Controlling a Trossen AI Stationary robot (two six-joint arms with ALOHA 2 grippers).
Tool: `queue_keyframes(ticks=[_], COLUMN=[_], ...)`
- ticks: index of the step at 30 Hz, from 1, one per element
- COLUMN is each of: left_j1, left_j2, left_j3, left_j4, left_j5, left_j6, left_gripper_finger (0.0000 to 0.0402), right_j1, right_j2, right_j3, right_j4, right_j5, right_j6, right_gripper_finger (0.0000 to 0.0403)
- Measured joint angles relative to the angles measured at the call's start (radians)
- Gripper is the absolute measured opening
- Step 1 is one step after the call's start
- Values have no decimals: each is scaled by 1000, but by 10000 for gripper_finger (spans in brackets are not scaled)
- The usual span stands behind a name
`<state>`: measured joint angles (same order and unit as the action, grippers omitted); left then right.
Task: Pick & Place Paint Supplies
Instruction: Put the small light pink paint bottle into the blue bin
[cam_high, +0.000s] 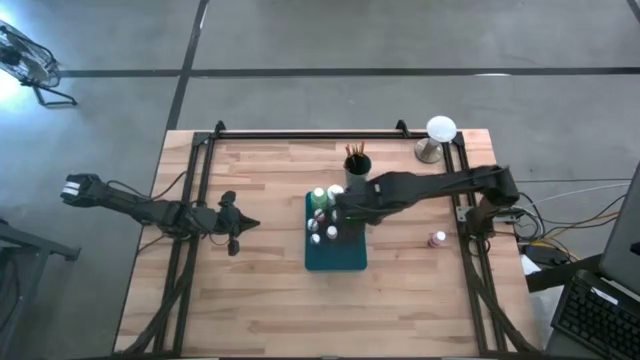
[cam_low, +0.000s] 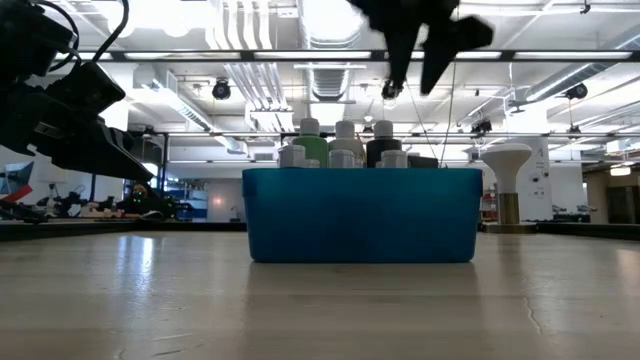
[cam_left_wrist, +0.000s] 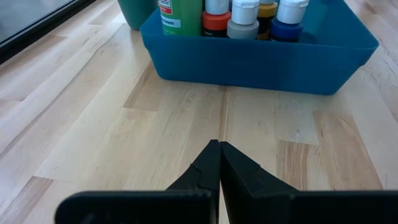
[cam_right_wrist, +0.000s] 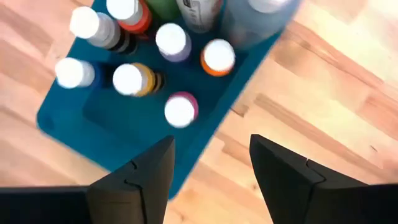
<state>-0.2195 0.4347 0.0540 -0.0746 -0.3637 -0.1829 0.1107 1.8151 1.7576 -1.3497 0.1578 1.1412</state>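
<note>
Teal tray (cam_high: 345, 255) at table centre already holds most white-capped paint bottles (cam_right_wrist: 179, 109); one stray bottle (cam_high: 438, 239) sits well right of it, apparently left to pick. Right gripper (cam_right_wrist: 210, 171) hovers above the tray, jaws parted, empty. Left gripper (cam_left_wrist: 219, 155) rests left of it, closed on nothing.

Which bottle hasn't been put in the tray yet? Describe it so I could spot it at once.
Start at the teal tray in the middle of the table, then look toward the table's right edge, below the right arm. A small white-capped bottle stands there alone on the bare wood; every other bottle is packed inside the tray.
</note>
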Motion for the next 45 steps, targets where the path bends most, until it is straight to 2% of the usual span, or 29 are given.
queue_keyframes(ticks=[9,14,22,31,38,42,45], left_j1=[0,0,0,0,0,0,0], left_j2=[0,0,0,0,0,0,0], left_j3=[-1,-1,-1,-1,-1,-1,-1], left_j4=[3,3,5,5,6,6,6], left_j5=[0,0,0,0,0,0,0], left_j6=[0,0,0,0,0,0,0], left_gripper_finger=[7,7,7,7,7,7,7], right_j1=[71,113,154,181,231,248,250], right_j2=[-94,-130,-290,-586,-742,-790,-797], right_j3=[-17,-107,-319,-607,-788,-847,-872], right_j4=[-224,-221,-182,-83,-14,0,0], right_j5=[2,-35,-79,-105,-150,-151,-155], right_j6=[57,34,90,304,461,477,412], right_gripper_finger=[191,181,193,211,238,260,271])
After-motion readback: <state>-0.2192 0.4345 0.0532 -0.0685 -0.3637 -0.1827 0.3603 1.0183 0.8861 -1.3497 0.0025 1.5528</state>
